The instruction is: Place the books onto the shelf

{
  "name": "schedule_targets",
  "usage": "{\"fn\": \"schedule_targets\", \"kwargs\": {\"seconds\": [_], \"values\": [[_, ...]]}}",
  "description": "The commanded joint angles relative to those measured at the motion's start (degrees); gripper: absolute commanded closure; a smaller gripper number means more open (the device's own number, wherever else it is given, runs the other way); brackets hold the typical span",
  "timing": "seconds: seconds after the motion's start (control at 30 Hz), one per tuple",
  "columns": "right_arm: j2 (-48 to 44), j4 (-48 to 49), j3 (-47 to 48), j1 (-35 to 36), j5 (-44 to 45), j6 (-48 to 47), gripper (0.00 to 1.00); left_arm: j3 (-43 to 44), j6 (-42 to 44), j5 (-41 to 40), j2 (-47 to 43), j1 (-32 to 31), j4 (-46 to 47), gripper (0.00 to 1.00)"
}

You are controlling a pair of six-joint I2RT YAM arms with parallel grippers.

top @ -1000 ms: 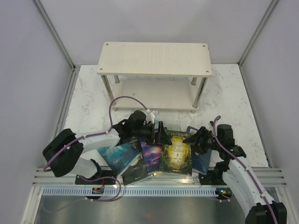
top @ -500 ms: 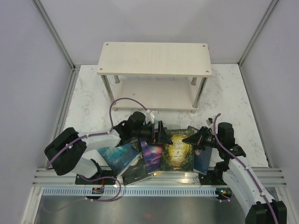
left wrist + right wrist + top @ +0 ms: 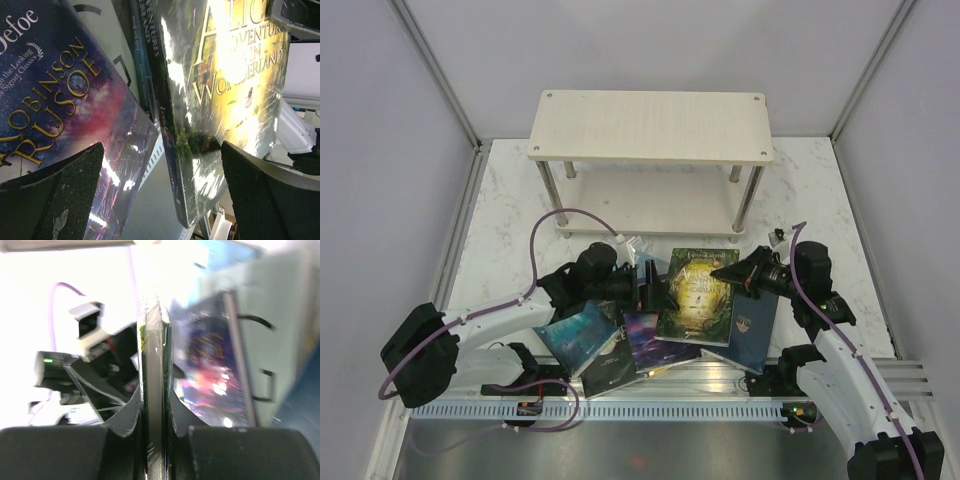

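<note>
The books lie in a fanned pile near the table's front edge: a teal one (image 3: 575,335), a purple galaxy one (image 3: 645,338) (image 3: 65,100) and a navy one (image 3: 757,330). A green-gold book (image 3: 697,295) (image 3: 230,85) is raised off the pile with its far end tilted up. My right gripper (image 3: 728,272) (image 3: 155,405) is shut on its right edge. My left gripper (image 3: 648,285) (image 3: 160,200) stands open just left of that book, its fingers (image 3: 55,200) either side of the book's lower corner without touching it. The two-tier wooden shelf (image 3: 650,127) stands at the back with nothing on it.
A black book (image 3: 610,372) sticks out under the pile by the front rail (image 3: 650,408). Grey walls close in the left, right and back sides. Marble tabletop (image 3: 510,200) lies between the pile and the shelf's metal posts (image 3: 748,200).
My right gripper closed on the green-gold book's edge and lifted it up and back toward the shelf. My left gripper drew slightly left and stayed open.
</note>
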Motion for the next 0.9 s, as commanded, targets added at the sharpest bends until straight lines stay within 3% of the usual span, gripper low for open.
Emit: {"fn": "schedule_targets", "kwargs": {"seconds": [0.0,0.17,0.27,0.3,0.43,0.57,0.67,0.87], "values": [[-0.57,14.83,1.88,0.12,-4.28,11.78,1.00,-1.41,-1.15,-1.04,-2.83,0.21,1.54,0.00],[-2.42,40.80,-6.81,0.12,-3.76,30.21,1.00,-2.99,-5.98,1.86,-5.90,1.17,9.88,0.00],[-3.56,46.56,-9.98,0.12,-2.53,33.59,1.00,-6.67,-12.30,4.06,-8.63,2.40,21.56,0.02],[-4.09,46.93,-10.34,0.03,-2.26,34.30,1.00,-8.60,-15.71,4.58,-9.50,2.75,28.38,0.05],[-4.45,48.68,-11.22,0.12,-1.56,35.09,1.00,-10.20,-19.62,7.48,-9.60,3.55,36.09,0.42],[-3.04,49.92,-10.08,0.30,-2.52,35.18,1.00,-8.45,-19.88,11.88,-6.88,3.37,39.42,0.44],[-2.16,48.70,-8.41,0.99,-2.88,33.61,1.00,-7.65,-22.07,13.99,-4.69,3.28,43.99,0.35],[-0.93,39.57,-4.02,4.33,-1.30,25.27,1.00,-4.14,-19.27,14.26,-4.24,2.67,38.05,0.32]]}}
